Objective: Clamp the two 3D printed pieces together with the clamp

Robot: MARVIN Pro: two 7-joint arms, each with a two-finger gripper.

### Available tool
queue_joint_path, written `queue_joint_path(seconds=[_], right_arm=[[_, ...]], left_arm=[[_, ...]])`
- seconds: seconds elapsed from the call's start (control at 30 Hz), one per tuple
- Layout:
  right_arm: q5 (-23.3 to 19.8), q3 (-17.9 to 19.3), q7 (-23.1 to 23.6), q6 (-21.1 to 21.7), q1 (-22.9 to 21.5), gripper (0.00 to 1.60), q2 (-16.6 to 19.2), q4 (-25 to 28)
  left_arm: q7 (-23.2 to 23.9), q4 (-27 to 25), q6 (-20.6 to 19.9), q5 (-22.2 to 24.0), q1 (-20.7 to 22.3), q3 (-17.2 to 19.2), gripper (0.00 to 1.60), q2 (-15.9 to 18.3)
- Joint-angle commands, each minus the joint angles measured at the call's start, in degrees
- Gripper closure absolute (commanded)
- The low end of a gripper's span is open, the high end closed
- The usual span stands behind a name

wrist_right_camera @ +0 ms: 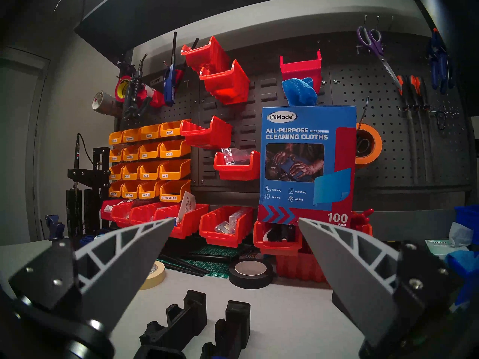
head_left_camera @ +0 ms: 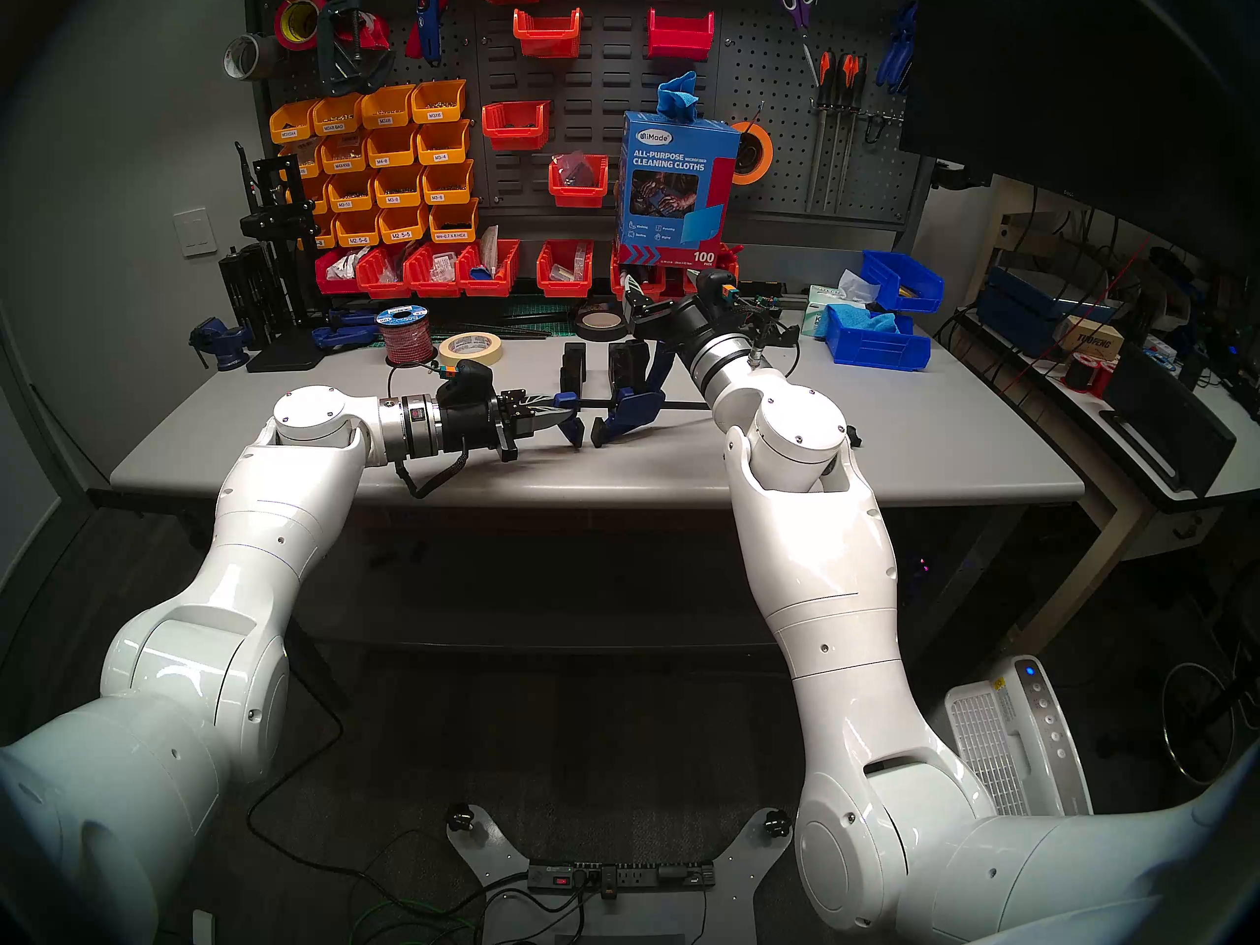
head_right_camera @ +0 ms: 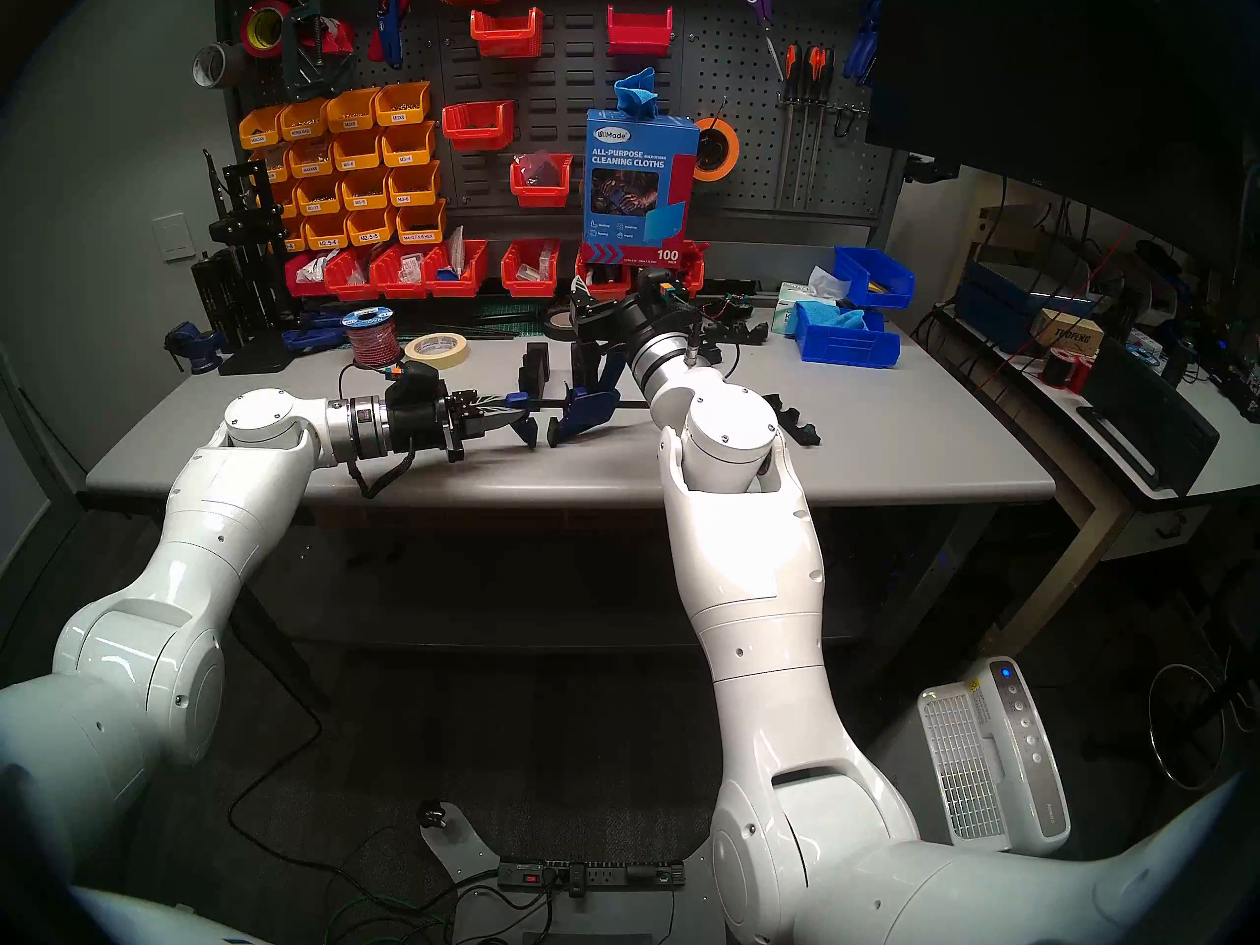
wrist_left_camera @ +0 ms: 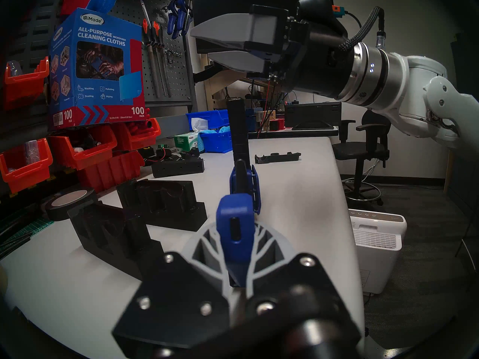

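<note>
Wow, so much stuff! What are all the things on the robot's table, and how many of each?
clamp: one, blue with a black bar, middle of the table, one end in the left gripper
printed pieces: at least four, black, two standing apart just behind the clamp
masking tape: one roll, cream, back left
black tape: one roll, black, back middle
wire spool: one, red, beside the masking tape
cloth box: one, blue, on red bins at the back
blue bins: two, blue, back right
vise: one, dark blue, far left
table: one, grey, under it all
left gripper: shut on the clamp
right gripper: open, empty, raised near the pieces
</note>
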State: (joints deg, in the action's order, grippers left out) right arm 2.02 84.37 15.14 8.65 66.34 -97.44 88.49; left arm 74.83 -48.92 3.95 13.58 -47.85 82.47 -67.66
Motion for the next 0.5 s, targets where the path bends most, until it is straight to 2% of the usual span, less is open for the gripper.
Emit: queue_joint_path(seconds=[0.0, 0.2, 0.47], right_arm=[[-0.1, -0.1, 0.7, 2.4, 0.6, 0.00, 0.3, 6.5], [0.2, -0.3, 1.4, 6.3, 2.5, 0.00, 0.7, 10.5], [0.5, -1.4, 2.8, 9.3, 3.4, 0.00, 1.0, 14.1]], left_arm=[[0.2, -0.9, -0.1, 0.5, 1.7, 0.6, 1.60, 0.1], [0.2, -1.0, -0.1, 0.5, 1.7, 0.6, 1.60, 0.1], [0.2, -1.0, -0.1, 0.5, 1.7, 0.6, 1.60, 0.1]])
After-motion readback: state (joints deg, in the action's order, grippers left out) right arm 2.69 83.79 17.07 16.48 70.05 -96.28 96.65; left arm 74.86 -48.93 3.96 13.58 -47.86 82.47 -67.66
